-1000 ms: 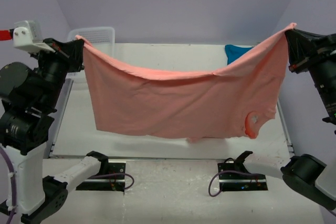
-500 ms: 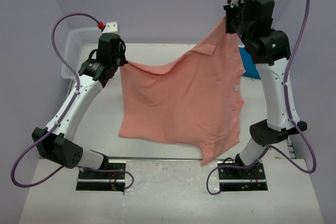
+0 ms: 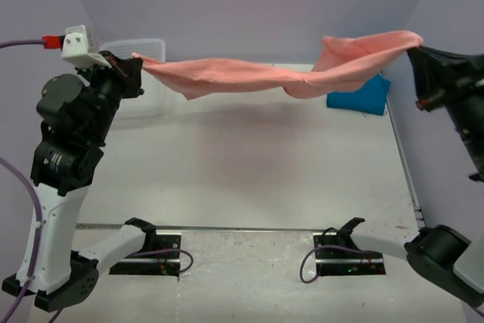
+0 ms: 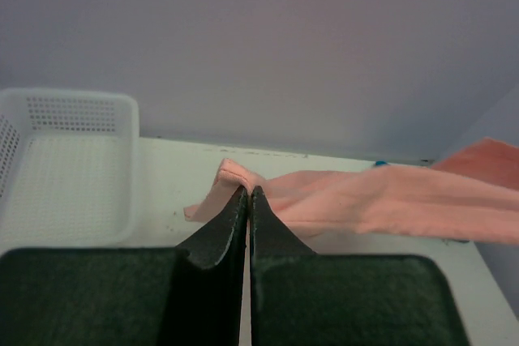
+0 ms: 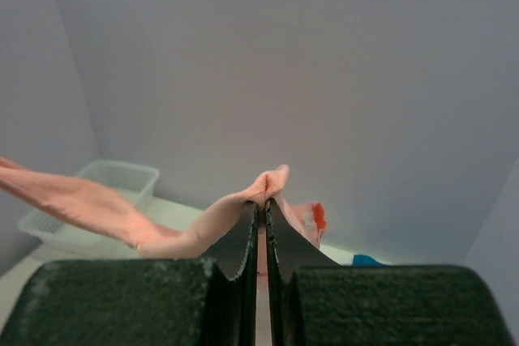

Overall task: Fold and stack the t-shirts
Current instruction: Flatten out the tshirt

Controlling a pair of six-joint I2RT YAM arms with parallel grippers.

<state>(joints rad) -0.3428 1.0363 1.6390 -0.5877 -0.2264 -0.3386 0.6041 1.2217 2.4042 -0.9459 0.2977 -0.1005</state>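
Left gripper (image 4: 247, 194) and right gripper (image 5: 263, 202) clamp a salmon-pink cloth t-shirt (image 3: 272, 75) aloft. Only overhead is the teal-blue cloth t-shirt (image 3: 363, 97) plain, at the bench's (image 3: 249, 164) far-right corner.

- A robot lab, set up as a small test cell.
- Plain lavender walls (image 3: 249, 5) close in a white table (image 3: 227, 164) on three sides.
- A left arm (image 3: 72, 134) and a right arm (image 3: 454, 81) stand on black base plates (image 3: 128, 266) at the table's near edge, trailing purple cables (image 3: 19, 43).
- A pink t-shirt (image 3: 242, 77) hangs stretched between the two arms, near a white mesh basket (image 3: 140, 51).
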